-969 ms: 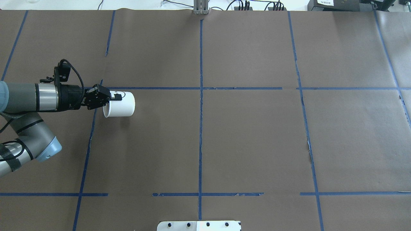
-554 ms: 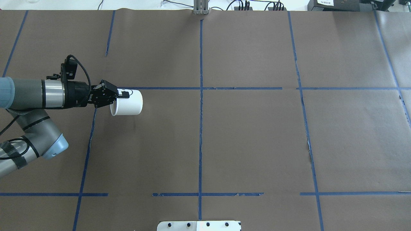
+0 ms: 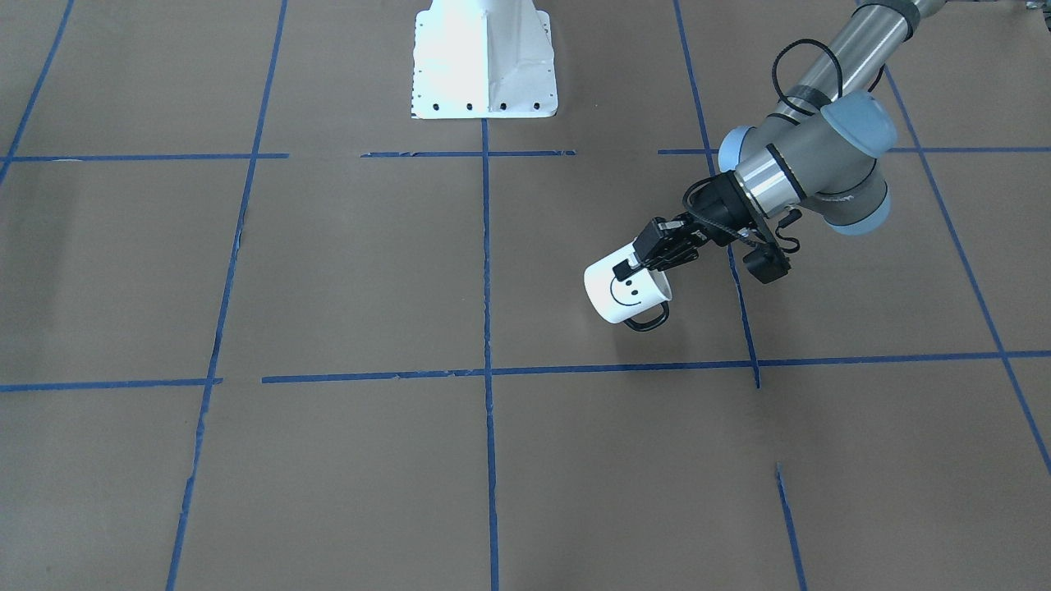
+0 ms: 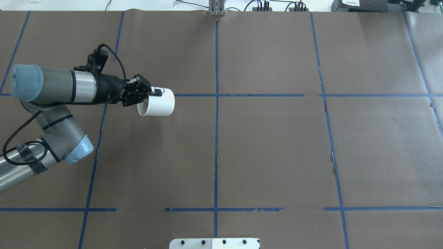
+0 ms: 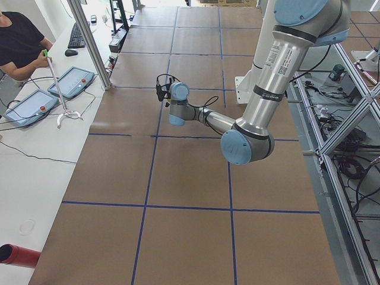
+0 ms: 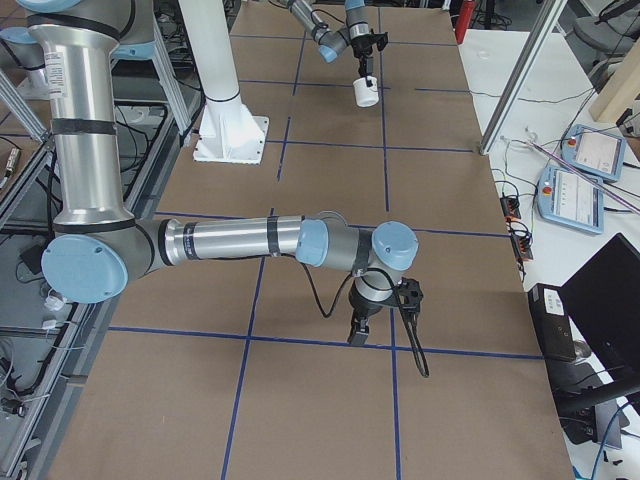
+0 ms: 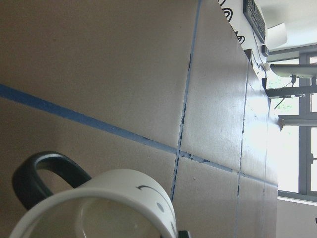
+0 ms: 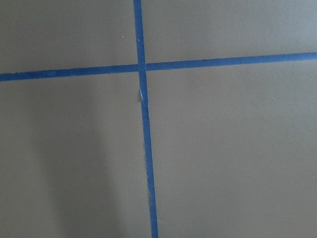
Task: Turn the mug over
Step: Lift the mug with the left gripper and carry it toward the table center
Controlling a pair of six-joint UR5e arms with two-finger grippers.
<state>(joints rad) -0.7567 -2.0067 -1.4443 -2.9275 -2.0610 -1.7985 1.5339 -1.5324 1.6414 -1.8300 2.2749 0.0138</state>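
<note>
Robotics laboratory: brown-papered table [image 4: 277, 138] gridded in blue tape [image 4: 216, 138], aluminium frame post [image 5: 89, 44], teach pendants [image 5: 71, 81] and keyboard [image 5: 76, 35] on a white side bench [image 5: 35, 178], operator [image 5: 18, 41] alongside, cables [image 4: 263, 5] at the far edge.

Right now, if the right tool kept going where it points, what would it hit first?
Probably the table, near a blue tape cross: the right tool points down at it, and nothing shows in between.

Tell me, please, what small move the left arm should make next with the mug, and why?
Probably roll the wrist so the base swings down toward the table. The left gripper pinches the mug at its rim, and the mug lies on its side, seemingly clear of the table, so it is not yet upright for setting down.
</note>
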